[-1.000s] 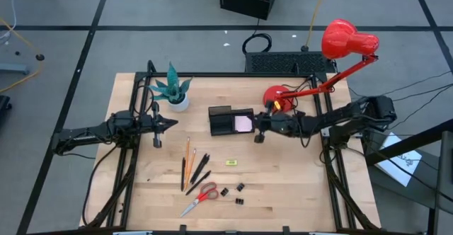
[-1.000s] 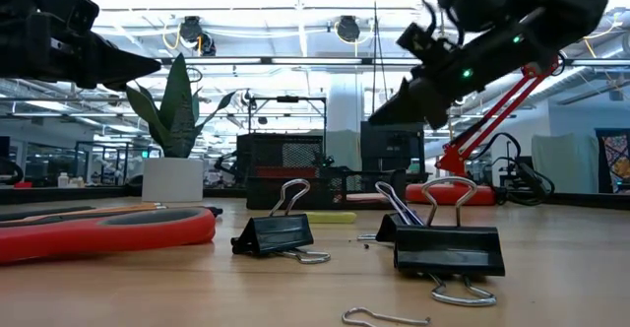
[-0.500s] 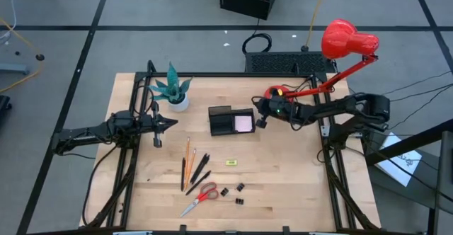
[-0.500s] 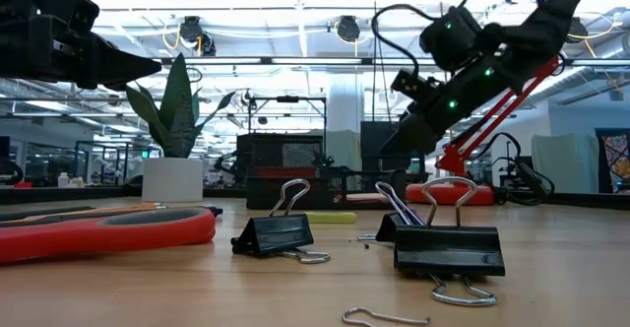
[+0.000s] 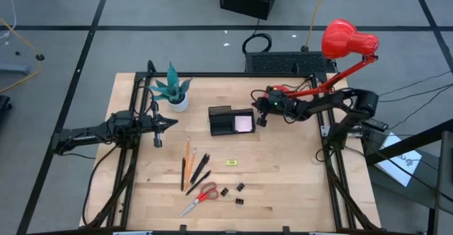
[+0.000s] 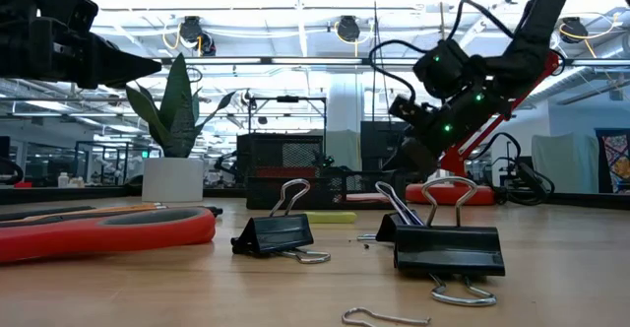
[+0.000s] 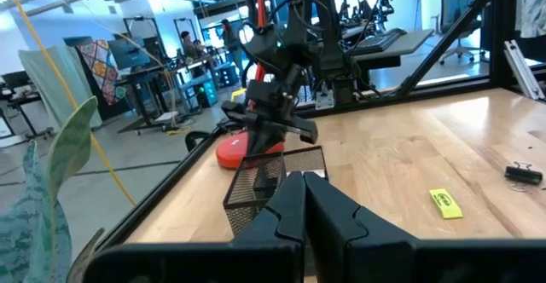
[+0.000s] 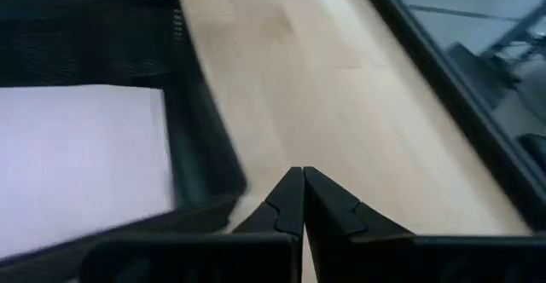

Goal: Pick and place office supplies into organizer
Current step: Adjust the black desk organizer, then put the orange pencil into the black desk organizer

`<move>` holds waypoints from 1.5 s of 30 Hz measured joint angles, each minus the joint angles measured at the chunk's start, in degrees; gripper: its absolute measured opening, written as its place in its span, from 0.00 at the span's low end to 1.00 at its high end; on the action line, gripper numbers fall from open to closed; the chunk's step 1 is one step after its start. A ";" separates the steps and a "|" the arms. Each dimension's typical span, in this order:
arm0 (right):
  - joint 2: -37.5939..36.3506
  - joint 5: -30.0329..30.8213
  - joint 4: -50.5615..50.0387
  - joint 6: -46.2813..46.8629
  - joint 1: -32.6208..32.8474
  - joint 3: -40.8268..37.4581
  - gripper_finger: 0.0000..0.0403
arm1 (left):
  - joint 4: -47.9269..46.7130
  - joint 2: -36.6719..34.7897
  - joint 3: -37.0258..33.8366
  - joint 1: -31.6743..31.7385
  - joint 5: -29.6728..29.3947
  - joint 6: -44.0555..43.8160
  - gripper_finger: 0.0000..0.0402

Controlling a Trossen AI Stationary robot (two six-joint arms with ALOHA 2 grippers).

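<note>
Black mesh desk organizer (image 5: 231,120) sits mid-counter, pale pink sticky pad (image 5: 243,124) inside. Right end effector (image 5: 260,120) hangs beside its edge, pinched closed, empty. Left end effector (image 5: 157,141) closed, parked near the pencils (image 5: 187,151).

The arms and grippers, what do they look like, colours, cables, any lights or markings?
Both arms are dark, slim and jointed. The left gripper and right gripper each end in two matte black, pointed fingers with notched inner edges. The right arm carries loose black cables and small green lights near its wrist. No markings are readable.
</note>
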 joint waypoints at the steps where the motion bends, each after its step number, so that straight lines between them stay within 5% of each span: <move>1: 0.43 -1.22 0.40 0.06 0.00 0.00 0.00 | 0.02 -0.02 0.00 0.00 0.00 0.05 0.02; 12: 1.55 -4.46 -0.50 1.59 0.92 0.00 0.00 | -0.01 -0.02 0.01 0.01 0.02 0.01 0.02; 22: 0.19 -0.94 -0.69 1.61 2.02 0.00 0.00 | -0.02 -0.02 0.00 0.00 0.02 -0.04 0.02; 26: -5.05 4.57 -1.17 0.27 2.99 -0.02 0.01 | -0.02 0.00 0.00 0.02 0.02 -0.05 0.02; 32: -17.90 4.53 -1.22 1.37 7.87 0.00 0.03 | 0.03 0.00 0.02 0.02 -0.35 2.27 0.02; 39: -29.97 -2.29 -5.84 7.68 18.37 0.03 0.02 | 0.04 -0.02 0.00 0.01 -0.35 2.24 0.02; 45: -32.59 -5.93 -11.14 12.05 26.64 -2.44 0.00 | 0.07 -0.02 0.02 0.02 0.08 -2.78 0.02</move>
